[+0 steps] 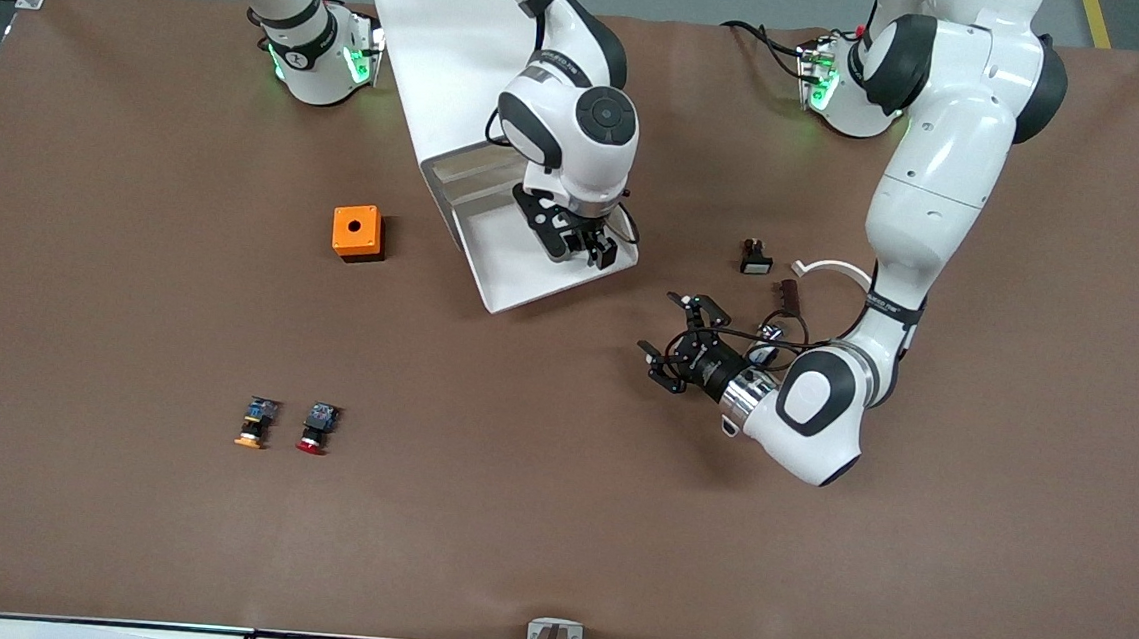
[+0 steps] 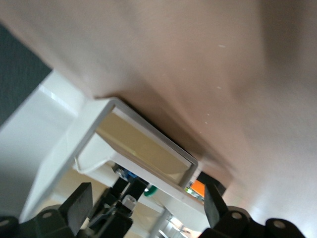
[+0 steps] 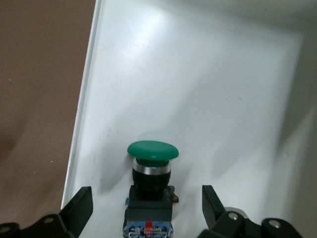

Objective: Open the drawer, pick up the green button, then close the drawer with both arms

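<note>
The drawer (image 1: pixel 522 281) stands pulled out of the white cabinet (image 1: pixel 437 60). My right gripper (image 1: pixel 582 248) reaches down into it. In the right wrist view the green-capped button (image 3: pixel 152 151) lies on the drawer floor (image 3: pixel 208 99) between my open right gripper's (image 3: pixel 147 210) fingers, which stand apart from it on both sides. My left gripper (image 1: pixel 664 336) is open and empty, low over the table beside the drawer's front, toward the left arm's end. Its wrist view shows the drawer's cream front (image 2: pixel 143 144), the green cap (image 2: pixel 151 189) and my left gripper (image 2: pixel 146 206).
An orange box (image 1: pixel 357 233) sits beside the drawer toward the right arm's end. The orange-capped button (image 1: pixel 255 422) and red-capped button (image 1: pixel 317 428) lie nearer the front camera. A small black part (image 1: pixel 755 257) and a white ring piece (image 1: pixel 834 270) lie by the left arm.
</note>
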### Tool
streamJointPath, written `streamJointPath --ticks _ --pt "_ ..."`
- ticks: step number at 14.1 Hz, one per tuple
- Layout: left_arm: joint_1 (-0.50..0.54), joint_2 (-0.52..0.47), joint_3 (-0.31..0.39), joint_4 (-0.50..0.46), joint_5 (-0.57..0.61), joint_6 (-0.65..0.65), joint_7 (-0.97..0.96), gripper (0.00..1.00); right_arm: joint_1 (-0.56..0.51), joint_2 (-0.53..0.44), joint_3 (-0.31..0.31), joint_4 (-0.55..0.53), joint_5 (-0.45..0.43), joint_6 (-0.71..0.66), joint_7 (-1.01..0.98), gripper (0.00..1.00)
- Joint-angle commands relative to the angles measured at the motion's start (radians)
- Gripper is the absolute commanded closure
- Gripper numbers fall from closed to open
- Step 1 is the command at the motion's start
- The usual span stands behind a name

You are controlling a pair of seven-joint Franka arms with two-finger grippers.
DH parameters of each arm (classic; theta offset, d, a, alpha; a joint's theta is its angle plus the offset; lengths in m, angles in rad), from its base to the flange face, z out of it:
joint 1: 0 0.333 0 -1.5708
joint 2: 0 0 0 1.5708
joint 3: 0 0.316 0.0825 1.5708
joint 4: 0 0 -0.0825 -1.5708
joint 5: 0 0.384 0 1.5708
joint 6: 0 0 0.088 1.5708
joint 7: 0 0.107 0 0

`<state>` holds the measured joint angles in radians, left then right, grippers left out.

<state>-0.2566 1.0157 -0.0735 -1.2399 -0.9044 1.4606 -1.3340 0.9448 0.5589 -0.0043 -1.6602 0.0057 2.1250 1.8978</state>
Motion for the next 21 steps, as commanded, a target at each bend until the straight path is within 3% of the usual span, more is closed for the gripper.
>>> streamJointPath --ticks 1,3,7,8,9,10,13,17,21 --pt "-0.003 -0.064 0.027 0.002 0.079 0.023 0.204 0.01 0.012 0.010 -0.006 0.014 0.019 0.000 0.023 0.12" --pt "-0.003 -0.094 0.037 0.016 0.133 0.067 0.295 0.01 0.017 0.010 -0.006 0.016 0.042 0.007 0.023 0.18" --pt "-0.013 -0.176 0.040 0.019 0.246 0.205 0.437 0.01 0.017 0.021 -0.006 0.028 0.043 0.010 0.021 0.44" --pt "-0.015 -0.186 0.038 0.017 0.275 0.240 0.438 0.01 0.017 0.022 -0.006 0.033 0.043 0.010 0.018 0.60" --pt "-0.026 -0.206 0.034 0.017 0.327 0.280 0.441 0.01 0.017 0.022 -0.006 0.034 0.043 0.010 0.009 0.85" --pt "-0.039 -0.218 0.031 0.016 0.385 0.318 0.441 0.01 0.014 0.024 -0.006 0.045 0.043 0.006 0.004 1.00" --pt "-0.070 -0.238 0.029 0.010 0.510 0.429 0.438 0.01 -0.026 0.018 -0.006 0.083 0.043 -0.026 -0.052 1.00" --pt "-0.130 -0.269 0.032 0.004 0.622 0.537 0.382 0.01 -0.142 -0.066 -0.014 0.158 0.039 -0.276 -0.418 1.00" --pt "-0.177 -0.264 0.028 -0.019 0.760 0.558 0.257 0.01 -0.328 -0.103 -0.016 0.143 0.023 -0.240 -0.826 1.00"
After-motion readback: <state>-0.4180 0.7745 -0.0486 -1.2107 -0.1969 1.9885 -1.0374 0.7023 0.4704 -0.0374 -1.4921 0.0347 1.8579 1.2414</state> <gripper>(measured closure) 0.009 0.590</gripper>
